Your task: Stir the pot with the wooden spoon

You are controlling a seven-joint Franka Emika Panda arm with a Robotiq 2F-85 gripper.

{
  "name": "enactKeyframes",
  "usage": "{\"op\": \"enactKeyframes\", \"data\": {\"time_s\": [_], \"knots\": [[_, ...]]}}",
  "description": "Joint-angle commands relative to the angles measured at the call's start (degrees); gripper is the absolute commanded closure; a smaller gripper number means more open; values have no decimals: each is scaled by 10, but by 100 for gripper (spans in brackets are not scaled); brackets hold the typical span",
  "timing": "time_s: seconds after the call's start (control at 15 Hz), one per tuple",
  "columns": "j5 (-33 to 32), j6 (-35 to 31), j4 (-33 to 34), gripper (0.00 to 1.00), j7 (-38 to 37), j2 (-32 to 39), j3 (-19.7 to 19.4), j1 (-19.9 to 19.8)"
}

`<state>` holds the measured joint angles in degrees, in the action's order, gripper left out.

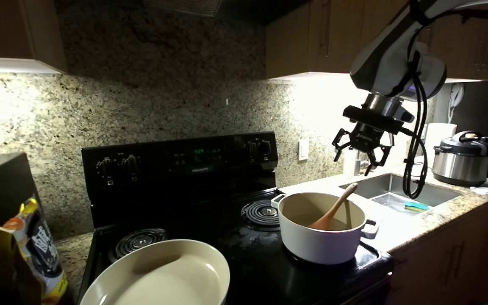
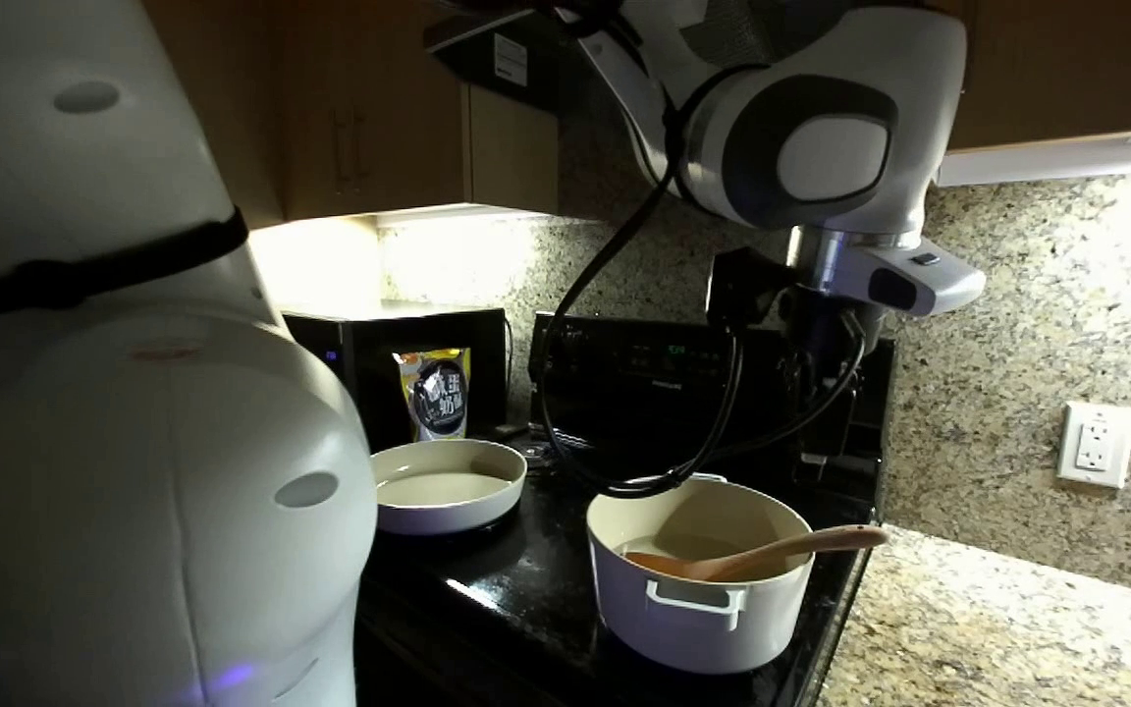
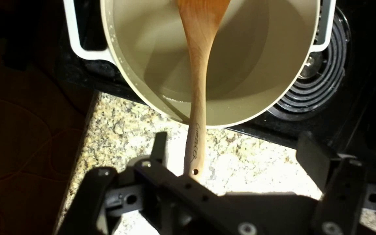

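White pot (image 1: pixel 318 243) upright on black stove (image 1: pixel 250 264), wooden spoon (image 1: pixel 335 209) leaning inside, handle (image 3: pixel 197 140) projecting past rim (image 3: pixel 233 124), claw (image 1: pixel 352 166) hanging above handle end, jaws spread apart, clear of spoon, cream oval dish (image 2: pixel 450 516) on same stove, apart from pot.

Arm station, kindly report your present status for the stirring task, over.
End effector open, empty. Wooden spoon leaning in white pot, ungrasped. Cable loop hanging beside end effector, possible snag.

Smooth, fine-grained wood for the wooden spoon (image 3: pixel 198 71); smooth satin finish outside the pot (image 1: pixel 318 245); mostly matt surfaces on the gripper (image 3: pixel 236 151). Glossy stovetop (image 1: pixel 244 262), catching light; glossy oval dish (image 1: pixel 176 275). Stone-like backsplash (image 1: pixel 172 106), metal sink (image 1: pixel 434 197), metal-sided cooker (image 1: pixel 460 166). Shiny, plastic-looking bag (image 2: pixel 440 393); smooth, plastic-looking casing on the robot arm (image 2: pixel 826 147).
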<state>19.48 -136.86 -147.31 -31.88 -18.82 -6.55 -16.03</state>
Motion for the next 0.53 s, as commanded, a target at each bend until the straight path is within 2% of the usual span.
{"op": "enactKeyframes", "data": {"time_s": [0.0,0.47], "knots": [[-23,37,62,0,-38,81,-6,-1],[-30,155,137,0,-58,194,-43,4]]}}
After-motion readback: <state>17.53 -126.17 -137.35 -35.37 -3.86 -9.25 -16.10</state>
